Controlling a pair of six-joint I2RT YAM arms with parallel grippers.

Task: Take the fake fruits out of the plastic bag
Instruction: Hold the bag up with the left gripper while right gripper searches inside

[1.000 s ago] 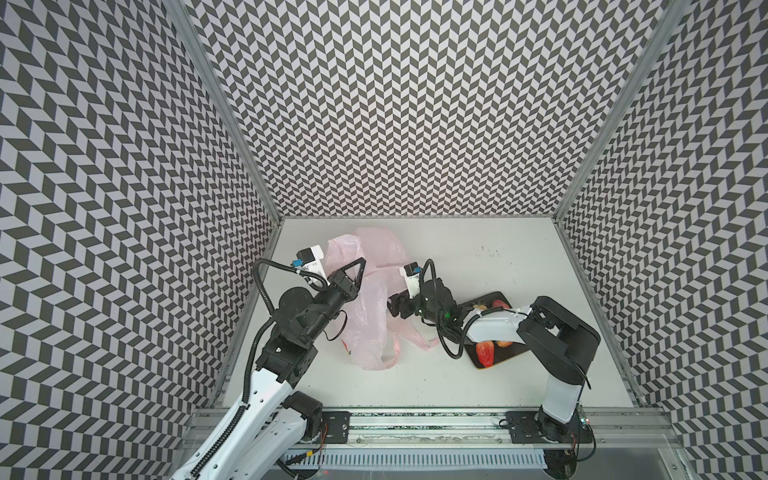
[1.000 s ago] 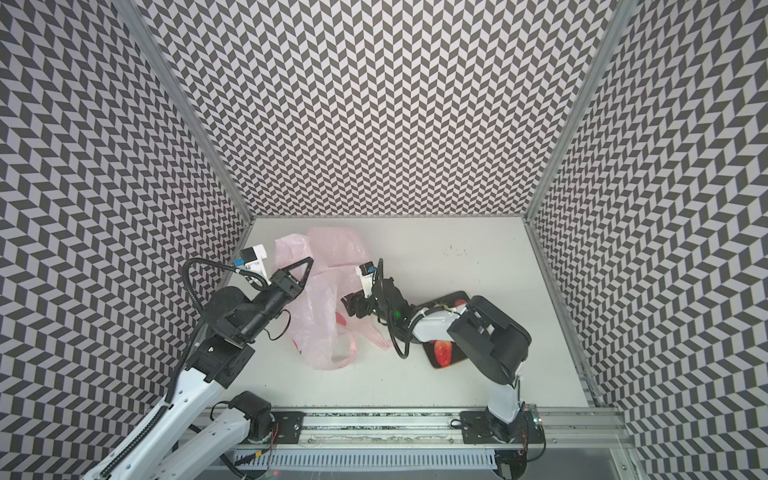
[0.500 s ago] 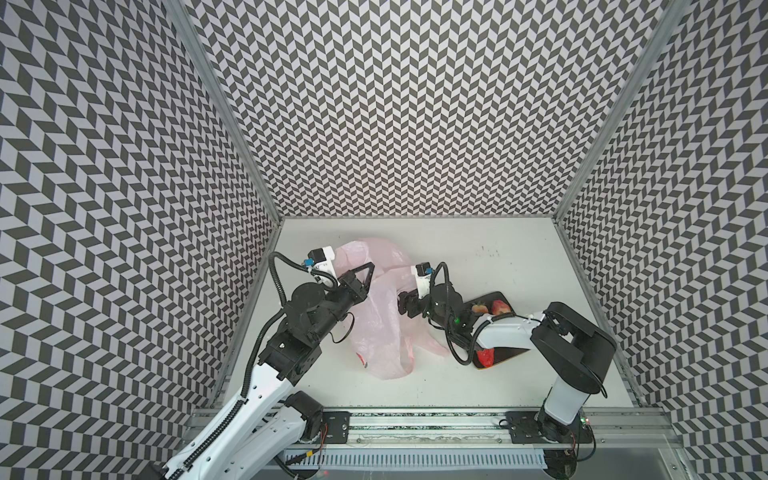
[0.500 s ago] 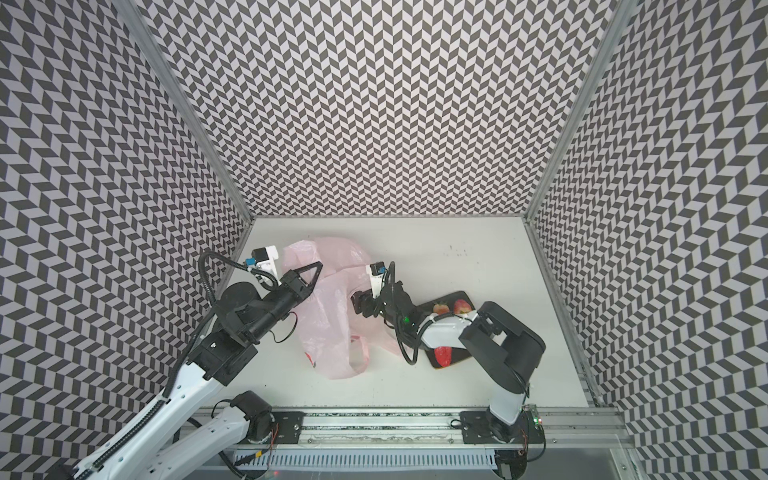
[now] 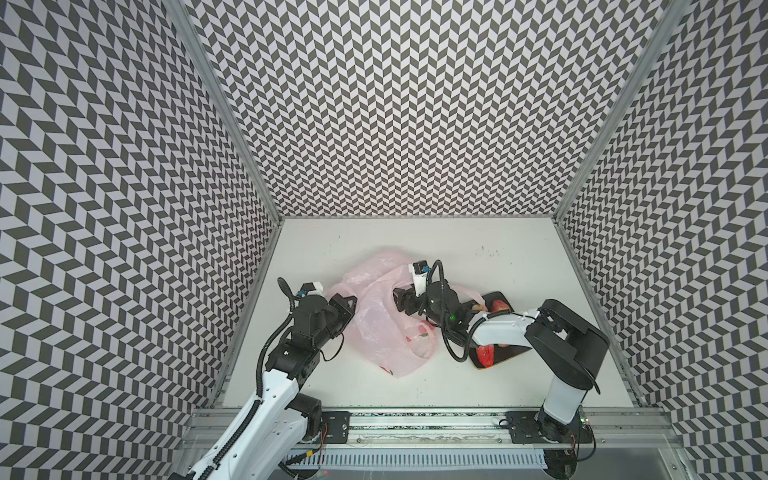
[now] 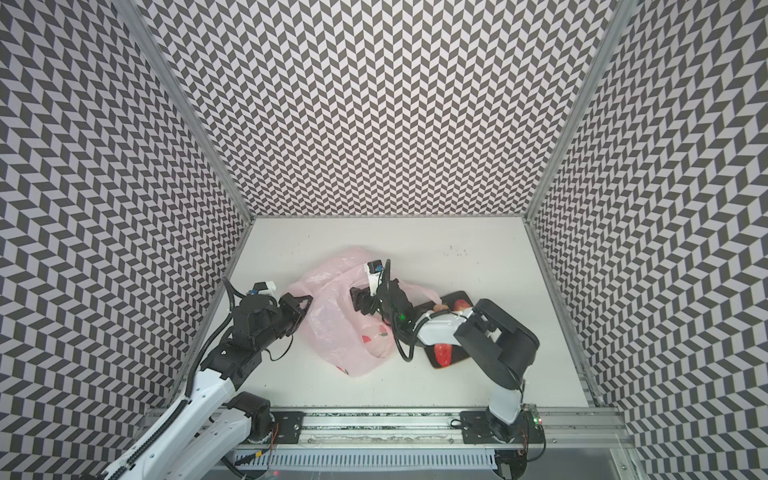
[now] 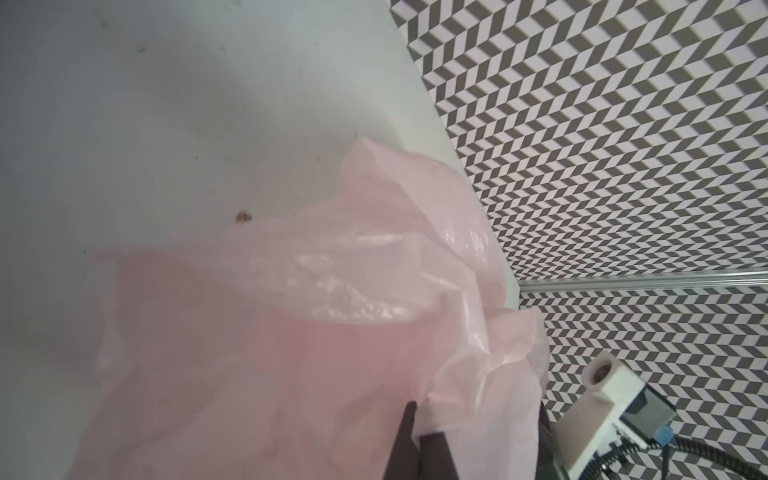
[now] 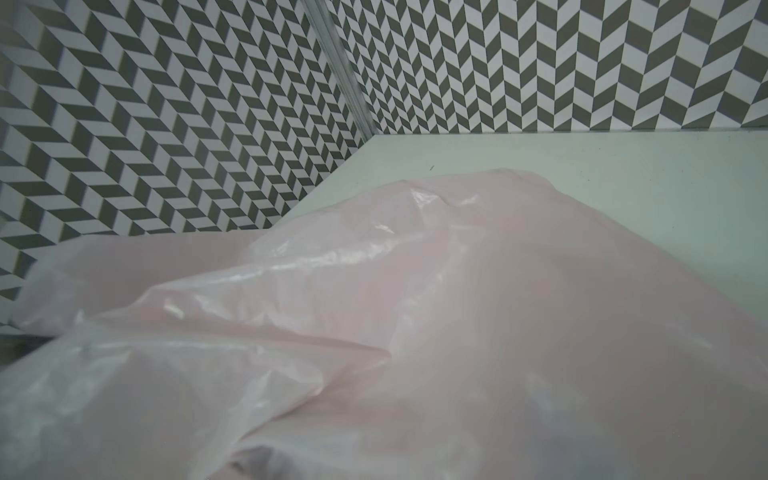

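The pale-pink plastic bag point(image 5: 376, 328) lies crumpled in the middle of the table in both top views and also shows as plastic bag point(image 6: 332, 332). My left gripper point(image 5: 348, 302) is at the bag's left edge. In the left wrist view the left gripper point(image 7: 419, 422) is shut on a fold of film. My right gripper point(image 5: 401, 300) stands open at the bag's upper right, and film hides its jaws in the right wrist view. A red strawberry point(image 5: 485, 354) and another red fruit point(image 5: 500, 305) lie on the board. Red shapes point(image 5: 423, 331) show through the film; I cannot tell fruit from print.
A dark brown board point(image 5: 510, 353) lies right of the bag, partly under my right arm. Patterned walls point(image 5: 232, 232) close in the table on three sides. A metal rail point(image 5: 415, 424) runs along the front edge.
My left gripper has carried the bag's edge down and a little toward the front. The bag has shifted a little toward the front right. The right gripper has hardly moved.
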